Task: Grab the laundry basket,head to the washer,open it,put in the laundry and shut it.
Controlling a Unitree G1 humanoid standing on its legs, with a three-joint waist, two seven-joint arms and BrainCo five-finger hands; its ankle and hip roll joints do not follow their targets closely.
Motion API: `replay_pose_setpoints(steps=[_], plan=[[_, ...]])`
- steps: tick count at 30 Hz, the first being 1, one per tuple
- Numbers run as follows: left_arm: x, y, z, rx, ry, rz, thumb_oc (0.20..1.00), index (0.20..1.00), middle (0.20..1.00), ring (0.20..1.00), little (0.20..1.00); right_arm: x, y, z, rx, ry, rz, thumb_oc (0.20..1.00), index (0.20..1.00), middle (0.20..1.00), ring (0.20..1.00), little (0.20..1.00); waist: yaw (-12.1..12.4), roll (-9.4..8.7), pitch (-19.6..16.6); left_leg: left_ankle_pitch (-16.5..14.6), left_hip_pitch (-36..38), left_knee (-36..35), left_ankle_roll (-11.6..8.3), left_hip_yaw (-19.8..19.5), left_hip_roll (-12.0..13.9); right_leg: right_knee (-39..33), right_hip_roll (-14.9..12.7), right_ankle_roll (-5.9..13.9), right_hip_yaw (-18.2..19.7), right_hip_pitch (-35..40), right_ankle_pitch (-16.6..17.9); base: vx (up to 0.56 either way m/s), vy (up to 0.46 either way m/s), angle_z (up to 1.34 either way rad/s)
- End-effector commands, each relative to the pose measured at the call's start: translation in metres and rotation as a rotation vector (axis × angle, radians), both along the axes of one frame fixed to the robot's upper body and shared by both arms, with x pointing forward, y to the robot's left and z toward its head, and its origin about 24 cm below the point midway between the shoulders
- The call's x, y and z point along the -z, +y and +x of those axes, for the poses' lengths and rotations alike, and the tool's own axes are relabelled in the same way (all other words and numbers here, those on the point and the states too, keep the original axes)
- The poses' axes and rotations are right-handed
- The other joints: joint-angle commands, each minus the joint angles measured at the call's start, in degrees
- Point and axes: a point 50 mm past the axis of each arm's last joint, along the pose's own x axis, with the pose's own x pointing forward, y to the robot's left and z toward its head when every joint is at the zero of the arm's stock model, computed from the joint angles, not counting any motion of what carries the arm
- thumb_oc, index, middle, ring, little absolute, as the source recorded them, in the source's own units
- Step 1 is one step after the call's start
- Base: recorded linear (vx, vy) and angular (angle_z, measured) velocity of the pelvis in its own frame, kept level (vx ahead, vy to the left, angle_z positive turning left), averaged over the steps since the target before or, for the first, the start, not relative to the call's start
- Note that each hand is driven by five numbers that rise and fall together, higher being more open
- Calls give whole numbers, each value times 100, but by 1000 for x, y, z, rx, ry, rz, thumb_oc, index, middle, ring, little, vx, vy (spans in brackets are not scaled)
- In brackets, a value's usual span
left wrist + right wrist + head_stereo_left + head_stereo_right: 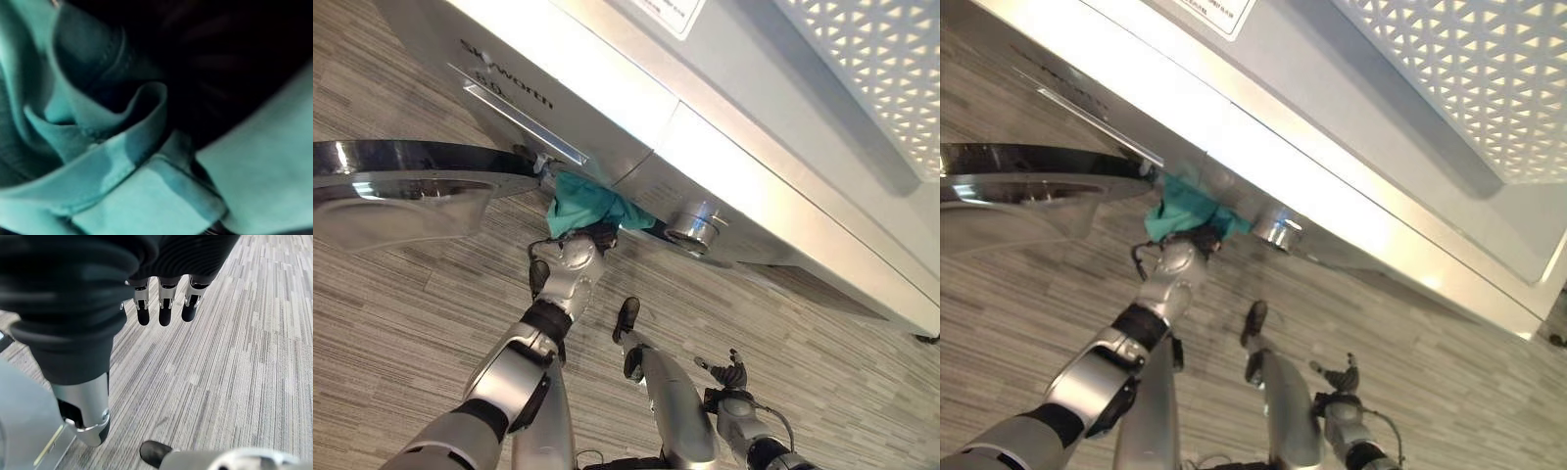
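A teal cloth (pixel 587 206) bunches at the washer's (pixel 724 98) front opening, just under its silver handle bar. My left hand (pixel 576 262) reaches up into the cloth, which hides its fingers. In the left wrist view, folds of the teal cloth (pixel 146 196) lie against a dark hollow. The round glass door (pixel 401 191) stands swung open to the left. My right hand (pixel 729 375) hangs low near the floor, away from the washer, holding nothing, and its fingers (pixel 165 308) are straight. A white latticed basket (pixel 891 59) shows at the top right, over the washer.
A chrome knob (pixel 697 223) sticks out of the washer's front right of the cloth. Grey striped carpet (pixel 822 362) covers the floor in front of the machine. The open door juts out over the floor on the left.
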Motion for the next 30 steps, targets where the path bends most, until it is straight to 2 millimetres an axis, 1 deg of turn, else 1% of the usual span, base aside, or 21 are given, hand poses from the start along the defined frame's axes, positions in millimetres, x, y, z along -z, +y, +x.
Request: replay_pose_setpoints(steps=[1,2,3,6,7,9,10,13,14,15,16,17,18,19,21,23,24,25,27,28,30], plan=[[-62,-23,6,25,-183,-152,200,200,200,200,200,6,6,-16,-22,27,-12,1000,1000,1000,1000,1000,-162,33,-228,-341,-74,-214,201,89,-267,644,-232,-91,28,-223,-448,52,56,-13],[-80,-24,7,23,-223,-205,200,200,200,200,200,-4,13,-4,-44,-42,4,1000,1000,1000,1000,1000,-264,-51,-253,-398,-105,-216,212,148,-267,553,-219,-36,118,-267,-344,51,57,-18],[-81,-24,7,22,-224,-206,200,200,200,200,200,-4,13,-4,-44,-43,3,1000,1000,1000,1000,1000,-263,-51,-252,-401,-108,-214,214,156,-266,549,-219,-33,125,-271,-338,48,74,-23],[-113,-22,8,5,-285,-332,200,200,200,200,200,-17,24,11,-78,-125,24,1000,1000,1000,1000,1000,-457,-212,-304,-539,-156,-182,240,299,-253,301,-187,113,345,-318,-95,39,100,-26],[-134,-12,9,-20,-331,-399,200,200,200,200,200,-22,26,15,-90,-153,28,1000,1000,1000,1000,1000,-569,-300,-352,-635,-161,-147,250,425,-225,97,-170,211,504,-298,74,38,92,-49],[-144,-7,8,-29,-359,-440,200,200,200,200,200,-25,24,18,-90,-169,25,1000,1000,1000,1000,1000,-634,-335,-380,-694,-154,-131,258,501,-207,-27,-157,262,605,-279,170,44,95,-48],[-166,1,7,-42,-401,-539,200,200,200,200,200,-30,22,20,-95,-197,30,1000,1000,1000,1000,1000,-795,-408,-432,-800,-163,-67,268,610,-200,-220,-131,356,812,-241,350,41,108,-38],[-196,19,4,-63,-461,-701,200,200,200,200,200,-36,17,23,-97,-221,24,1000,1000,1000,1000,1000,-968,-490,-504,-932,-208,5,304,789,-178,-425,-112,467,1107,-218,637,7,104,-51],[-196,19,4,-63,-461,-701,200,200,200,200,200,-36,17,23,-97,-221,24,1000,1000,1000,1000,1000,-966,-490,-504,-934,-209,6,304,792,-176,-426,-111,467,1109,-219,639,11,91,-60],[-221,36,-1,-98,-501,-771,200,200,200,200,200,-42,9,27,-91,-243,7,1000,1000,1000,1000,1000,-1089,-524,-581,-1007,-286,63,321,886,-157,-572,-114,540,1272,-223,842,23,139,-44],[-287,43,-19,-46,-626,-649,420,420,420,420,420,-54,-15,37,-113,-271,-72,1000,1000,1000,1000,1000,-1254,-449,-714,-1067,-426,92,302,1052,-115,-845,-135,654,1461,-222,1163,23,141,-25],[-289,43,-20,-44,-630,-649,777,777,777,777,777,-55,-15,39,-115,-275,-71,1000,1000,1000,1000,1000,-1253,-452,-704,-1068,-441,96,304,1059,-111,-869,-132,659,1469,-228,1187,18,95,-45],[-304,34,-30,28,-694,-583,777,777,777,777,777,-53,-25,34,-115,-253,-98,1000,1000,1000,1000,1000,-1278,-413,-753,-1060,-494,85,292,1078,-111,-984,-147,705,1476,-194,1327,14,-27,-102],[-307,28,-33,72,-719,-547,1000,1000,1000,1000,1000,-53,-34,31,-93,-247,-104,1000,1000,1000,1000,1000,-1270,-371,-791,-1048,-585,111,288,1075,-98,-1101,-172,736,1457,-139,1412,8,-52,-123],[-300,11,-33,132,-723,-431,1000,1000,1000,1000,1000,-53,-49,24,-67,-232,-122,1000,1000,1000,1000,1000,-1245,-287,-856,-1029,-701,145,295,1075,-135,-1235,-224,773,1433,-68,1571,2,-66,-52],[-281,-6,-21,141,-664,-127,1000,1000,1000,1000,1000,-53,-57,16,-65,-227,-106,1000,1000,1000,1000,1000,-1139,-163,-893,-1022,-710,124,324,1048,-196,-1283,-284,764,1403,-11,1605,15,-31,16],[-258,2,1,59,-534,198,1000,1000,1000,1000,1000,-57,-64,15,-65,-236,-96,1000,1000,1000,1000,1000,-999,-54,-878,-990,-652,80,359,1024,-271,-1267,-323,738,1345,27,1521,5,-11,16],[-249,9,9,-3,-469,340,1000,1000,1000,1000,1000,-57,-64,18,-69,-241,-82,1000,1000,1000,1000,1000,-929,2,-854,-949,-644,58,370,1019,-308,-1254,-338,720,1304,25,1485,-2,-8,5],[-257,14,9,-68,-465,476,1000,1000,1000,1000,1000,-59,-63,21,-66,-251,-73,1000,1000,1000,1000,1000,-871,46,-796,-928,-614,14,381,990,-356,-1219,-345,709,1270,11,1436,-13,-8,26],[-252,18,15,-196,-402,793,1000,1000,1000,1000,1000,-63,-60,29,-92,-273,-66,1000,1000,1000,1000,1000,-821,96,-732,-886,-614,0,385,963,-367,-1142,-320,667,1198,-69,1321,-15,-32,28],[-254,17,14,-328,-404,1067,1000,1000,1000,1000,1000,-67,-59,33,-123,-294,-80,1000,1000,1000,1000,1000,-828,99,-683,-851,-626,-25,378,916,-346,-1051,-289,629,1136,-203,1238,-11,-37,13]])
